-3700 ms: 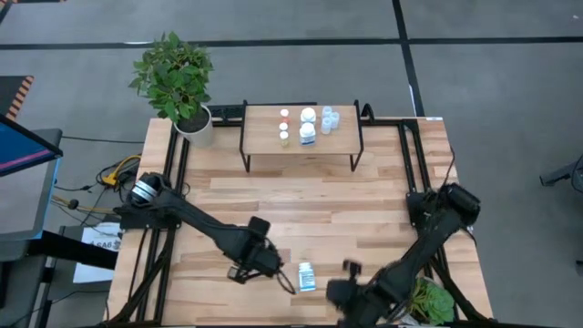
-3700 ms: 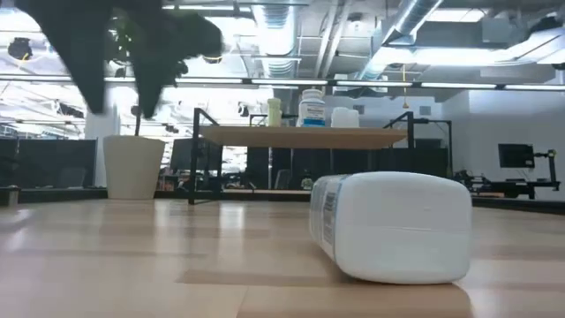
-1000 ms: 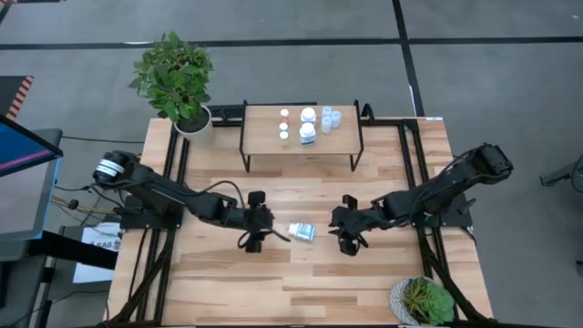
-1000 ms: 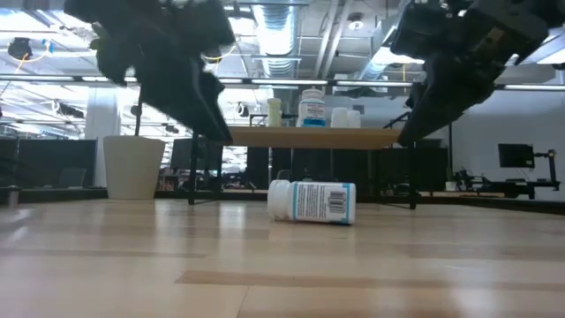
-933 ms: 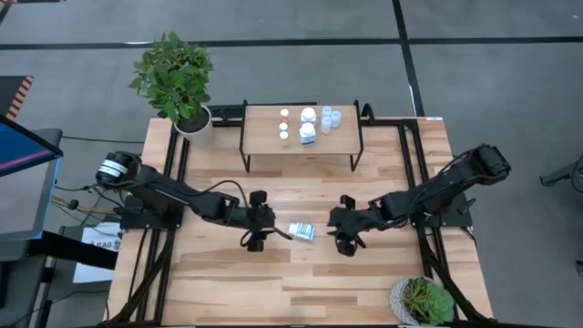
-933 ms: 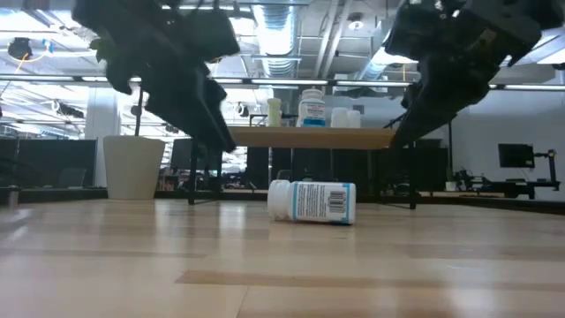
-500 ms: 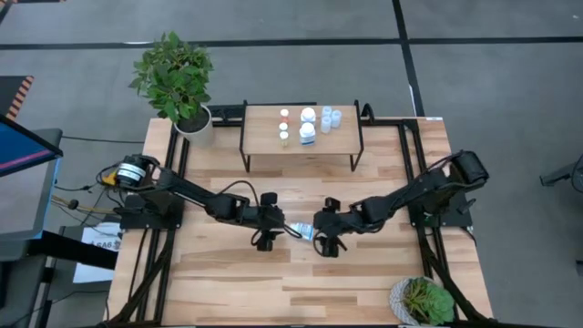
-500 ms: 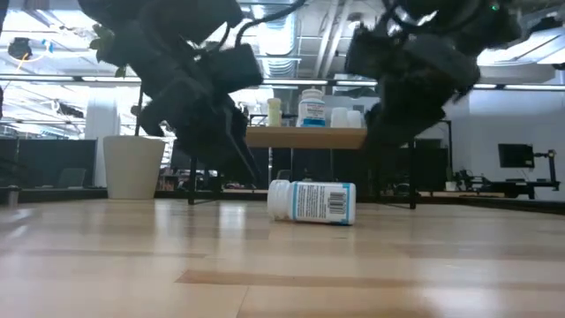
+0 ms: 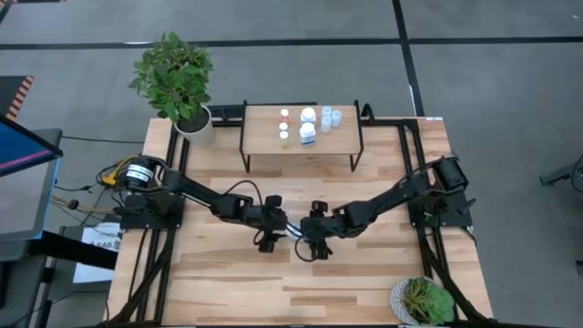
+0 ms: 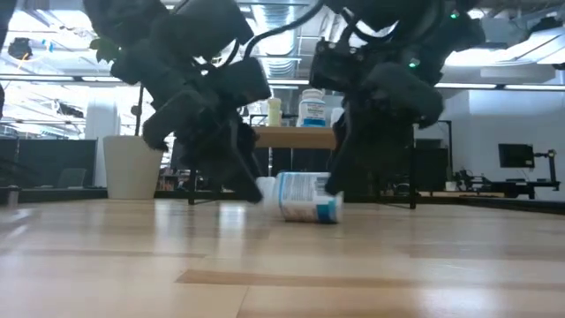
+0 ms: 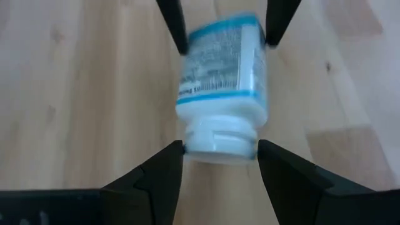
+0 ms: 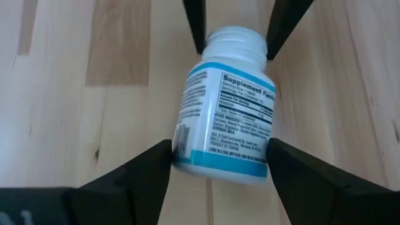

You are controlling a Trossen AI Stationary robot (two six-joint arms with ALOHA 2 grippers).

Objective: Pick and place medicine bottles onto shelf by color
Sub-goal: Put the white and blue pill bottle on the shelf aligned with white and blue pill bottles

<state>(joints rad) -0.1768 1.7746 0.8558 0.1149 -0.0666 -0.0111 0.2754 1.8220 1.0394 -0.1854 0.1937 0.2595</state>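
Note:
A white medicine bottle (image 10: 300,196) with a blue-edged label lies on its side on the wooden table, between my two grippers. My left gripper (image 11: 220,147) is open, one fingertip on each side of the bottle's white cap (image 11: 219,132). My right gripper (image 12: 219,150) is open and comes from the opposite side, its fingertips flanking the bottle's base end (image 12: 220,164). In the high view the grippers (image 9: 278,233) (image 9: 308,239) almost meet and hide most of the bottle. Several other bottles (image 9: 310,123) stand on the shelf (image 9: 264,146) at the far edge. My left gripper has its fingertips (image 11: 180,149) right beside the two sides of the cap, slanting steeply down from the table's left, along the bottle; I cannot tell if they touch. My right gripper has its fingertips (image 12: 166,149) close against the base end, slanting steeply down from the right; I cannot tell if they touch.
A white pot (image 9: 193,123) with a leafy plant stands at the far left corner beside the shelf. A small potted plant (image 9: 424,301) sits at the near right corner. Bare planks lie between the shelf and the grippers.
My left gripper has moved toward the table's right edge and my right gripper toward the left edge, both coming down around the lying bottle. The bottle has moved well toward the shelf and a little toward the left and turned about a quarter turn, still on its side.

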